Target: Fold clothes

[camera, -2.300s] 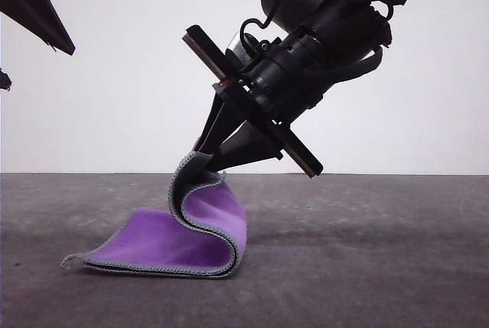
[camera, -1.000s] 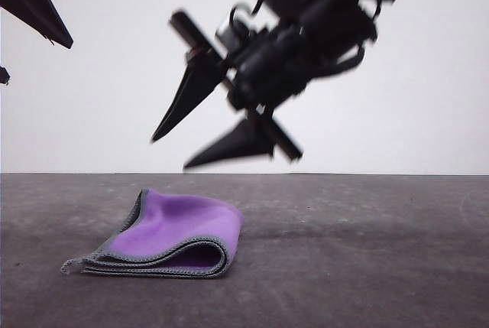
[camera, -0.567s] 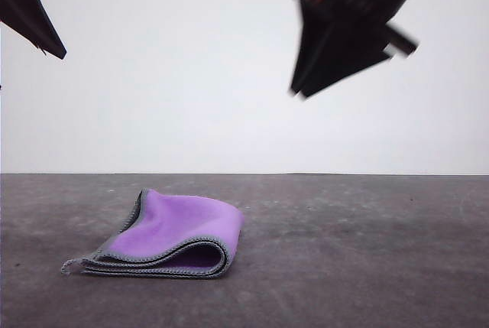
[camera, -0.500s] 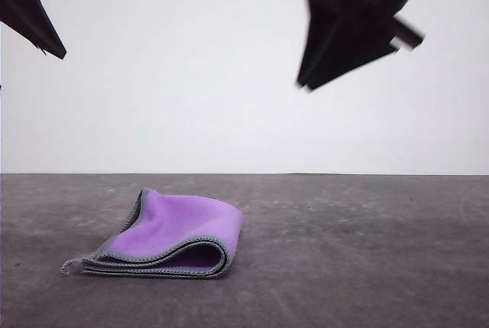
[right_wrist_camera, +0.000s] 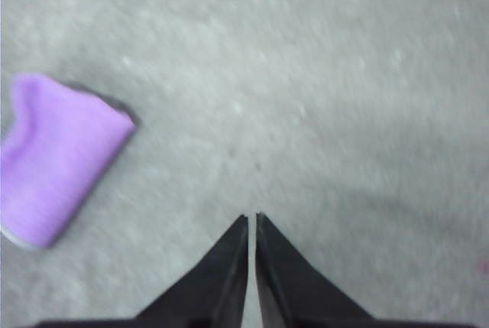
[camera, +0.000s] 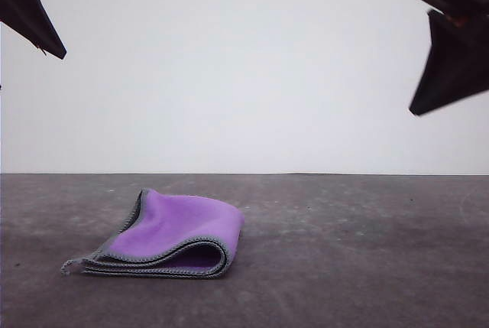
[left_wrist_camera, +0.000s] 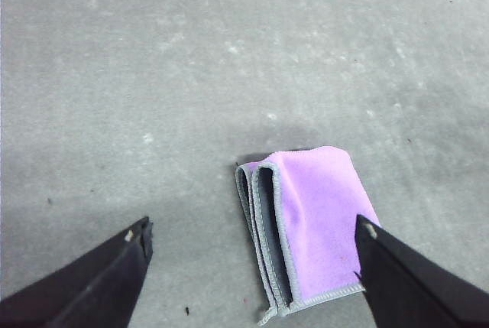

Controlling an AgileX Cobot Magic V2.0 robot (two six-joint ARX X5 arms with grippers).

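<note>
Our right gripper [right_wrist_camera: 252, 221] pressed together aloft, our left gripper [left_wrist_camera: 252, 240] spread wide up and to the left of the folded purple cloth [camera: 172, 232] on the grey table [camera: 367, 251].

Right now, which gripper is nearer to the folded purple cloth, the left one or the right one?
Left. The left gripper hangs open up and to the left of the cloth, which lies between its fingers in the left wrist view. The right gripper, shut and empty, is raised off to the cloth's right.

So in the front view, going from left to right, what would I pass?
Left gripper at the top corner → folded cloth lying on the table → right gripper up at the right edge.
</note>
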